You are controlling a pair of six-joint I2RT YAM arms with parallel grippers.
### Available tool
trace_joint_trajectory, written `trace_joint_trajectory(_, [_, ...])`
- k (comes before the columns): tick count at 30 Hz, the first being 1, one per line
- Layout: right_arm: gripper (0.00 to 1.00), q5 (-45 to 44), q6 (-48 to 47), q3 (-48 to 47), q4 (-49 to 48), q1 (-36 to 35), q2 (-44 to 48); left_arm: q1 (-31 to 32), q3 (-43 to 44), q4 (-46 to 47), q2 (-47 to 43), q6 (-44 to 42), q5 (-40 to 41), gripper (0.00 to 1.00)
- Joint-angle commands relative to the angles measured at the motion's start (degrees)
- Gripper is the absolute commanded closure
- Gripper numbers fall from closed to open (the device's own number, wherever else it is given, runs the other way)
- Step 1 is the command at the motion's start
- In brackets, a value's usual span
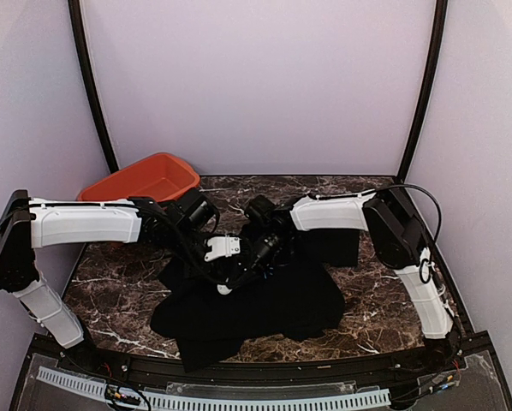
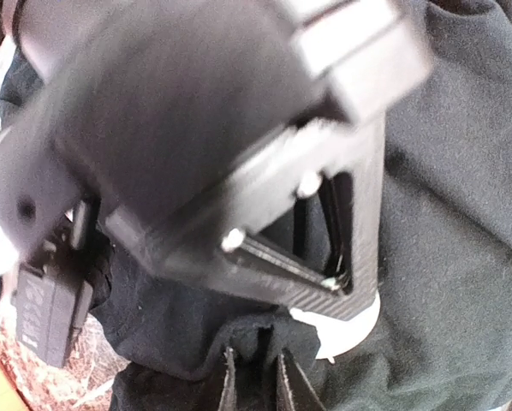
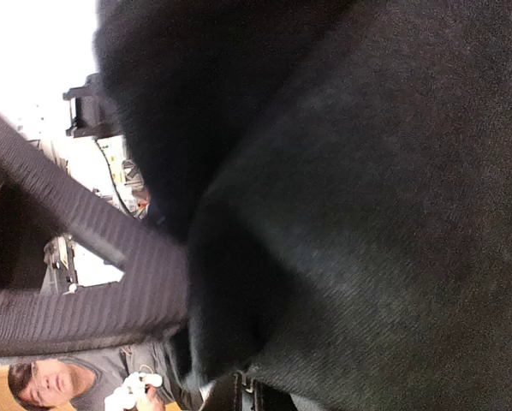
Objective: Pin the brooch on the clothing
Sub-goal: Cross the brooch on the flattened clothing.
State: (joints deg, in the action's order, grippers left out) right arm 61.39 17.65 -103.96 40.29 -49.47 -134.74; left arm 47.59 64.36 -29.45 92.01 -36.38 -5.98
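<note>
The clothing, a black T-shirt (image 1: 264, 304), lies crumpled on the marble table (image 1: 384, 300). Both grippers meet over its upper middle. My left gripper (image 2: 258, 385) stands a narrow gap open, with a raised fold of the shirt (image 2: 264, 338) between its fingertips. My right gripper (image 3: 249, 398) is shut on the brooch, and the shirt's cloth (image 3: 367, 214) drapes across most of its view. From the left wrist, the right gripper's black body (image 2: 239, 154) fills the upper frame. A pale round patch (image 2: 359, 325) peeks out beneath it; I cannot tell what it is, or whether it is the brooch.
An orange-red tub (image 1: 145, 181) sits at the back left corner of the table. Part of the shirt lies by the right forearm. Lilac walls enclose the table on three sides.
</note>
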Motion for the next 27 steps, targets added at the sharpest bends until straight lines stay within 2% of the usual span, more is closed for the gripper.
trace_joint_trajectory(1, [1.00, 3.7, -6.1, 2.5, 0.5, 0.6, 5.3, 0.1, 1.1, -0.8, -1.9, 0.2, -1.7, 0.81])
trace_joint_trajectory(14, [1.00, 4.6, -14.9, 1.3, 6.9, 0.6, 5.6, 0.1, 1.4, -1.9, -2.1, -0.2, -9.1, 0.65])
trace_joint_trajectory(27, [1.00, 5.6, -16.9, 1.7, 7.2, 0.2, 7.1, 0.1, 2.2, -3.1, -0.3, -0.3, -13.7, 0.62])
